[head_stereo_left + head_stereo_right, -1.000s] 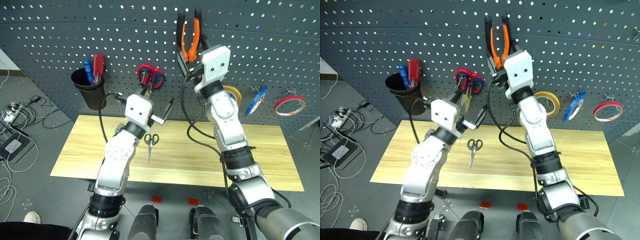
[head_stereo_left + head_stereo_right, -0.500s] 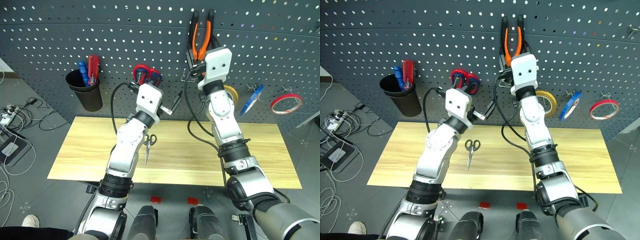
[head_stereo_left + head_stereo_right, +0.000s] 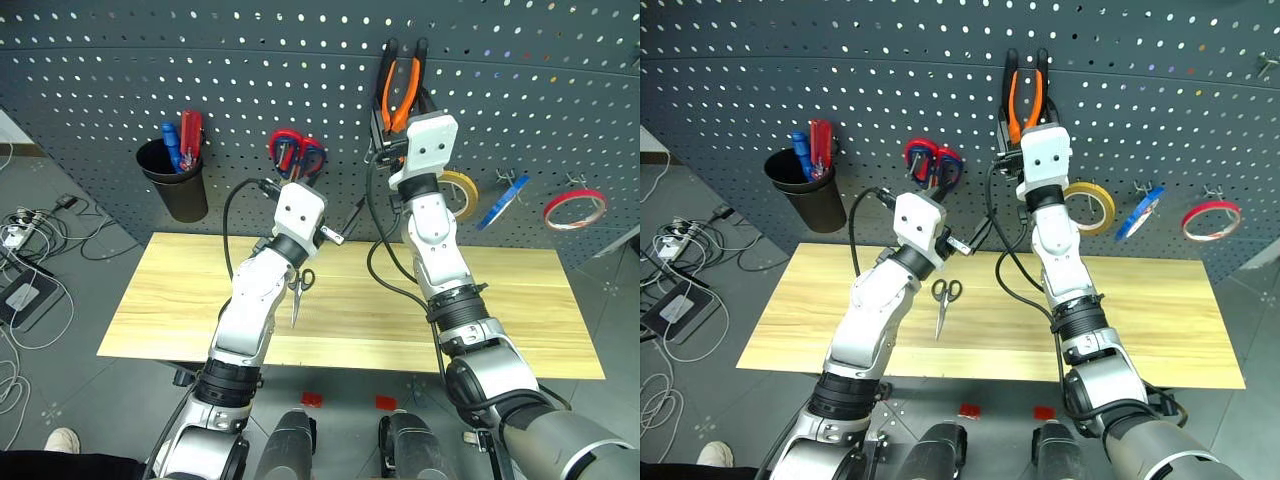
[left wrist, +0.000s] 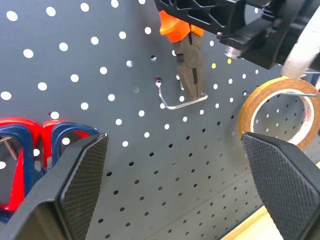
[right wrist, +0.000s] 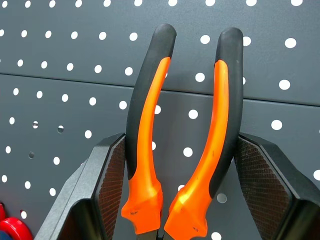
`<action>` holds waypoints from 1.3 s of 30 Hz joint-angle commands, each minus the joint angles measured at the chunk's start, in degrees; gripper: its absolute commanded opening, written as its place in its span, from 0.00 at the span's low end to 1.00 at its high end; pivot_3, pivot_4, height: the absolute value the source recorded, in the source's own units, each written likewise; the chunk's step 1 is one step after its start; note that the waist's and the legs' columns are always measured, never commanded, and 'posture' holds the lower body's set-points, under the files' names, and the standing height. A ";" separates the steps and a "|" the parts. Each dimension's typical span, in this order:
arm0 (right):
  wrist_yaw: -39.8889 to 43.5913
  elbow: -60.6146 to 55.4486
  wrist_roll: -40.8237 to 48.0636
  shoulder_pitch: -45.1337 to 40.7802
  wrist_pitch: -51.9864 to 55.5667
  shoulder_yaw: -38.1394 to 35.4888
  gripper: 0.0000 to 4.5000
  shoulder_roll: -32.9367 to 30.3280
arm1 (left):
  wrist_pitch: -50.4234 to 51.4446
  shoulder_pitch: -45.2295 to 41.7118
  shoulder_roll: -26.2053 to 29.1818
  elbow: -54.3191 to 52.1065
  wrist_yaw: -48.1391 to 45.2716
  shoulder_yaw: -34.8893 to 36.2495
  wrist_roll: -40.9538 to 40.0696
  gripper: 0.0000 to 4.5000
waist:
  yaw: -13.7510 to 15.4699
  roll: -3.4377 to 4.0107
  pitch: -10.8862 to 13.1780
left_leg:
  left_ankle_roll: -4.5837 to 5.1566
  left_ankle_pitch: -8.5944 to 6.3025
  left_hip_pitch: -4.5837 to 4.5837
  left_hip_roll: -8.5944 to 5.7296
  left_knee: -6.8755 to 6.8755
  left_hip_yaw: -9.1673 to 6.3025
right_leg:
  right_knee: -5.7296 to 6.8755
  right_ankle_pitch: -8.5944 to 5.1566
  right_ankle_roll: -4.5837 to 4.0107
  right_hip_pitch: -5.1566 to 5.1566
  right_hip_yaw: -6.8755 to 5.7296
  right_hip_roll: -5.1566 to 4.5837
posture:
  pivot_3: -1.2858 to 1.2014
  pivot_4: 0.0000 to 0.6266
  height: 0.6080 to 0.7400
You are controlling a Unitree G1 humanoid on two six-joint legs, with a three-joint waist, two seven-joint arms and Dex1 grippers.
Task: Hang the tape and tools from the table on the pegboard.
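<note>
Your right gripper (image 5: 187, 200) is clamped on the pliers (image 3: 400, 85), handles up, against the pegboard (image 3: 250, 100) at upper centre, their nose just beside a metal hook (image 4: 180, 102). Your left gripper (image 4: 175, 165) hangs wide open and empty near the board. The scissors (image 3: 944, 300) lie mid-table (image 3: 520, 300), and the blue tape (image 3: 503, 200) hangs at right.
</note>
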 commanded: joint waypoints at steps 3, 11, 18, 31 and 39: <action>-1.75 3.84 -0.80 -1.07 -1.06 -0.35 0.67 -0.06 | 0.66 -0.23 0.11 -3.24 -0.19 0.05 -0.26 1.00 | 0.00 0.00 0.00 | 0.00 0.00 0.06 0.00 -0.01 0.01 | 0.02 0.00 0.00 0.03 0.02 0.00 | 0.61 0.33 1.00; -3.27 7.28 -1.12 -3.97 -3.13 -0.49 0.67 -0.60 | 1.39 -0.01 -0.07 -3.96 -0.02 0.23 -0.58 1.00 | 0.03 0.02 0.02 | 0.00 0.00 0.04 0.00 -0.01 0.02 | 0.02 0.00 0.00 0.01 0.03 0.00 | 0.61 0.34 1.00; -3.59 8.88 -0.46 -4.71 -2.89 -0.84 0.67 0.30 | 2.06 0.64 -0.05 -4.79 0.05 0.34 -0.59 1.00 | 0.04 0.02 0.02 | 0.00 0.00 -0.01 0.00 -0.01 0.02 | 0.04 0.00 0.00 -0.03 0.03 0.00 | 0.61 0.35 1.00; -0.79 1.48 -0.30 1.33 -0.25 0.21 0.99 0.11 | 2.65 1.17 -0.13 -4.98 0.07 0.33 -0.54 1.00 | 0.14 0.04 0.05 | 0.01 -0.01 -0.01 0.00 0.00 0.00 | 0.04 0.00 0.00 -0.03 0.03 -0.01 | 0.60 0.38 1.00; 14.49 -25.29 6.70 17.51 14.29 3.73 0.99 -3.59 | 4.51 5.88 0.68 -8.81 -1.08 -0.14 -1.18 1.00 | -0.02 0.13 0.14 | 0.04 -0.02 -0.06 0.01 -0.02 -0.08 | -0.05 0.00 0.00 -0.01 0.04 -0.01 | 0.58 0.40 1.00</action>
